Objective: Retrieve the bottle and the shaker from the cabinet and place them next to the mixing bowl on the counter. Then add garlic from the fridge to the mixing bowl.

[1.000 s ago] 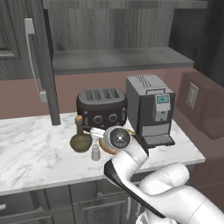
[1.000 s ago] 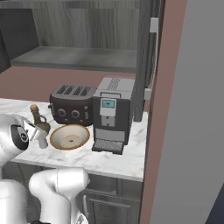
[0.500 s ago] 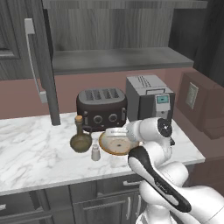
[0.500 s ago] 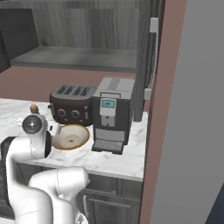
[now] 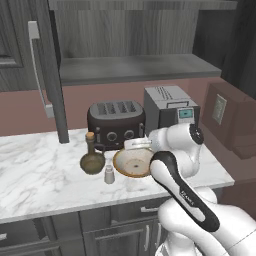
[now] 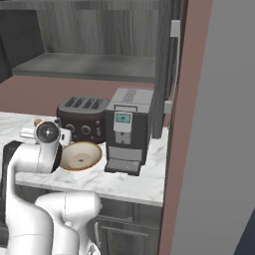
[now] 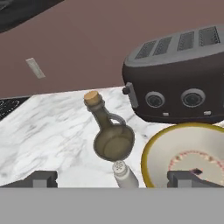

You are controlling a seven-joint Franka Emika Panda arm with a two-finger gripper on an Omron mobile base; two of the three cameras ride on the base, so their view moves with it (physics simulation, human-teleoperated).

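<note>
The gripper (image 7: 112, 178) hangs above the counter (image 5: 40, 175) with its fingers (image 7: 43, 178) spread wide and nothing between them, touching nothing. The bottle (image 7: 109, 131), a corked olive flask, stands upright on the marble just left of the bowl (image 7: 188, 153). The shaker (image 7: 124, 173) stands just in front of the bottle, close to the bowl's near left rim. The toaster (image 5: 116, 122) sits behind the bowl, and the coffee machine (image 5: 170, 107) stands to its right. The cabinet (image 5: 130, 65) above hangs open.
</note>
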